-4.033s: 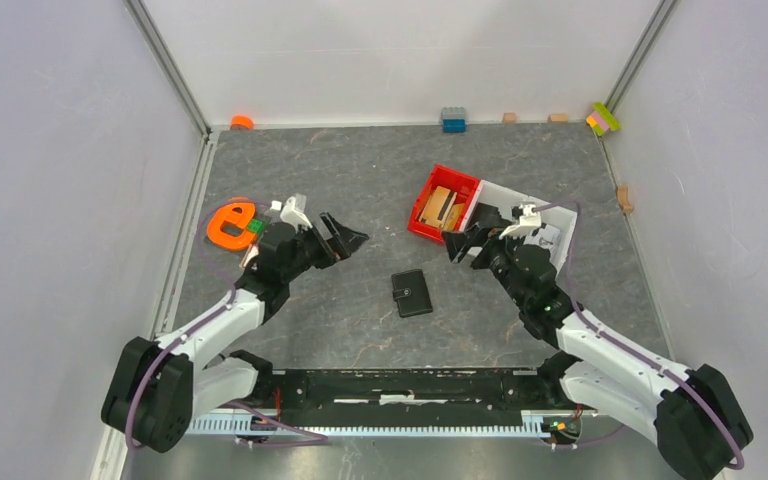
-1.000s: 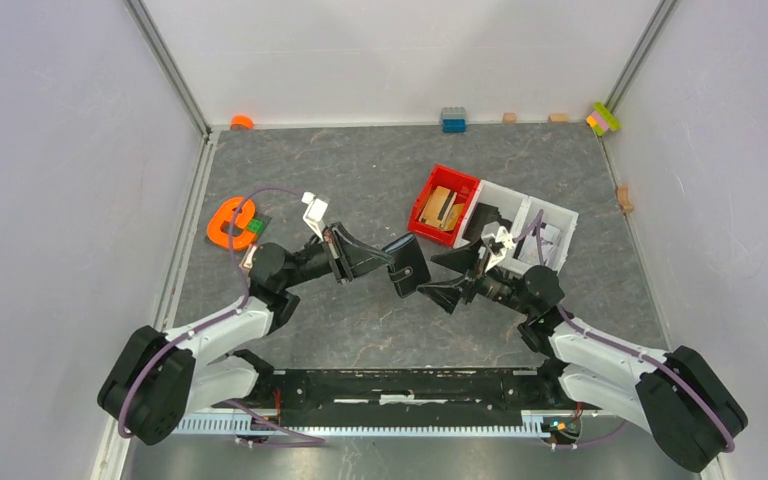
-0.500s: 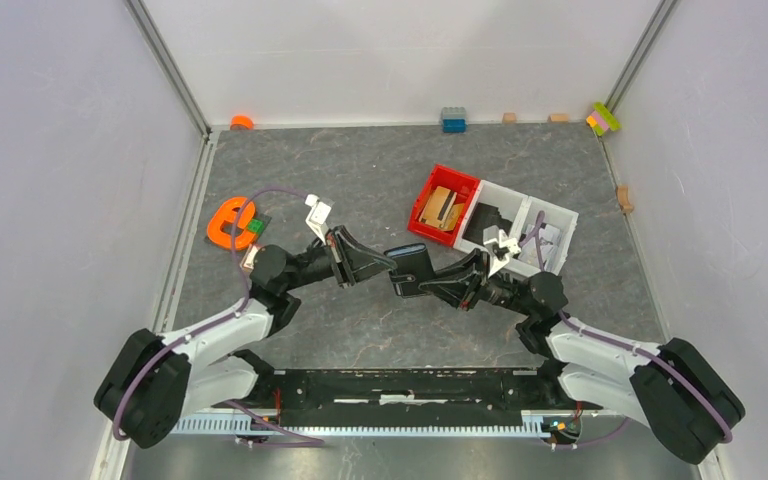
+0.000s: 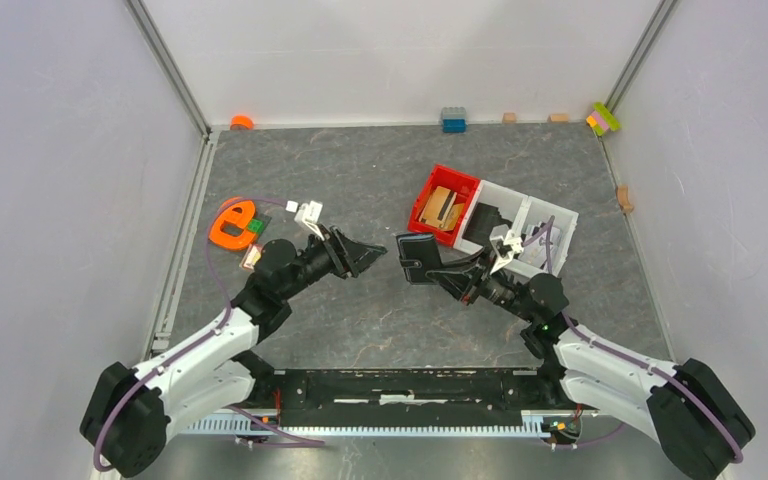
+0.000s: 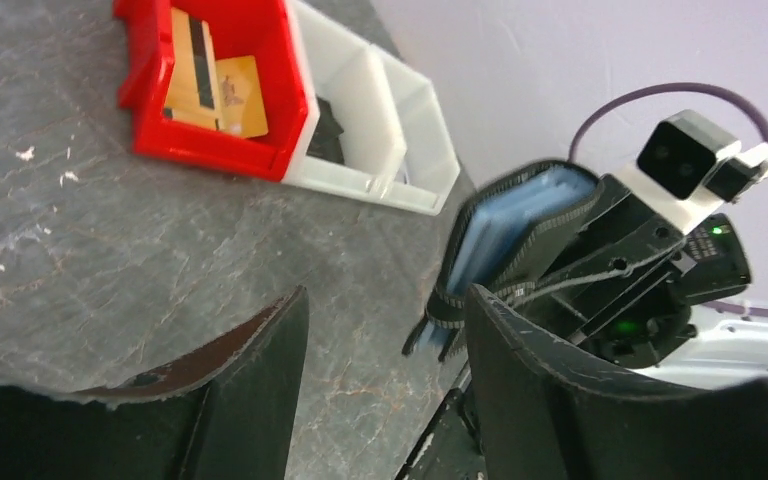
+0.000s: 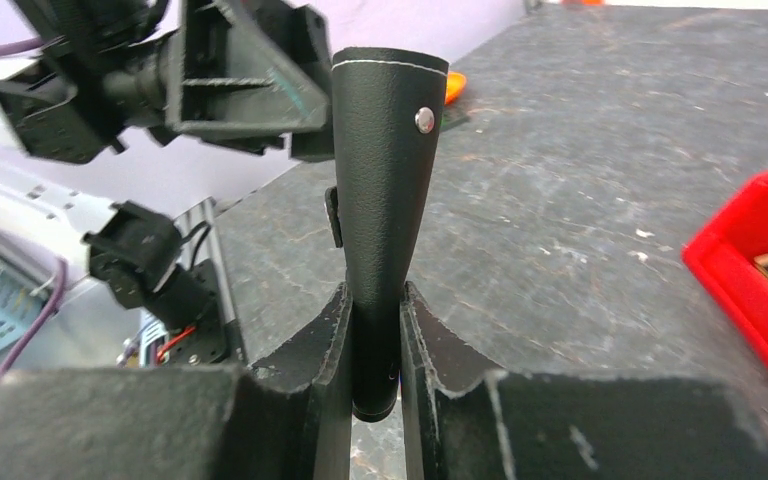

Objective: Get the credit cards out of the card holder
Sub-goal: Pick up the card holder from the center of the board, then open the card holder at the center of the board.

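Both arms reach in from the near edge of the table (image 4: 360, 170), forearms low and angled toward each other, wrists meeting over the middle.

Right gripper (image 6: 373, 295): fingers pinched on the lower edge of the card holder (image 6: 385, 200). The holder stands edge-up, folded, its metal stud facing the right wrist camera. It is held clear of the table surface, just near-left of the red bin (image 4: 457, 176).

Left gripper (image 5: 388, 300): jaws spread, nothing between them. Its tips point at the holder from the left, near it but apart.

From the left wrist, the holder's open side gapes a little and pale blue-grey shows inside. Cannot tell credit cards from lining.

Red bin holds tan pieces. White bin (image 4: 550, 205) adjoins it on the right.
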Available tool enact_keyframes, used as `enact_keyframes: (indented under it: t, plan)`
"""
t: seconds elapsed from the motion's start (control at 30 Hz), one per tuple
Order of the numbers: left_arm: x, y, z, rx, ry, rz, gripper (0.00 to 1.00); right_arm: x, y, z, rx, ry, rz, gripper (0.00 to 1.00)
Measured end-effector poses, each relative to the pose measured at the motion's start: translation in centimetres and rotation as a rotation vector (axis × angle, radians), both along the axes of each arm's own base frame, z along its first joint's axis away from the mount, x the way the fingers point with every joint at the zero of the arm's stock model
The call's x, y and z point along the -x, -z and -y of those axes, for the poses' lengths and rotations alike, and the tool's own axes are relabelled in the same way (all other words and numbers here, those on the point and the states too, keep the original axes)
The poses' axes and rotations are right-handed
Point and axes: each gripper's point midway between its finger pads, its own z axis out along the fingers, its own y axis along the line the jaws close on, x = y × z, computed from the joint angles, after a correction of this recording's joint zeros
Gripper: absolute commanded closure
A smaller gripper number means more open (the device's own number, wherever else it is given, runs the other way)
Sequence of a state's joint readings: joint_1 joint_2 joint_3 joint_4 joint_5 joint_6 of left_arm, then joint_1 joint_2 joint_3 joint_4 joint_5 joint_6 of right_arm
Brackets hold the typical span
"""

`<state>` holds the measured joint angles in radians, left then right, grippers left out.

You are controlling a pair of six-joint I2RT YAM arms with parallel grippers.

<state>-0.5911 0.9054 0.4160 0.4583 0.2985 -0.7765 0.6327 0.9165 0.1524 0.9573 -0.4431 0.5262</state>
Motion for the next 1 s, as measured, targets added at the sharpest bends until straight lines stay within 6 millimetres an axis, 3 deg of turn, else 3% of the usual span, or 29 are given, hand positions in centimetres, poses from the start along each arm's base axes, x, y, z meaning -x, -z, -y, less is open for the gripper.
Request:
enact_keyframes:
  t: [0.13, 0.2, 0.57, 0.87, 1.0]
  plan:
    - [-0.1, 2.0, 0.6, -0.075, -0.002, -0.037, 0.31, -1.6, 1.0, 1.0, 0.017, 0.111, -0.050, 0.82]
    - [0.8, 2.3, 1.7, -0.099, 0.036, -0.033, 0.32, -2.2, 1.3, 1.4, 0.024, 0.149, -0.068, 0.83]
    - [4.0, 1.9, 6.8, -0.208, 0.194, 0.070, 0.31, -2.6, 4.7, 1.4, 0.114, 0.193, -0.163, 0.86]
    - [2.6, 4.4, 7.2, -0.320, 0.134, 0.026, 0.33, -1.6, 4.7, -0.1, 0.159, 0.153, -0.123, 0.86]
    - [2.1, 5.0, 6.7, -0.351, 0.095, 0.010, 0.45, -1.4, 4.9, -0.3, 0.183, 0.155, -0.103, 0.86]
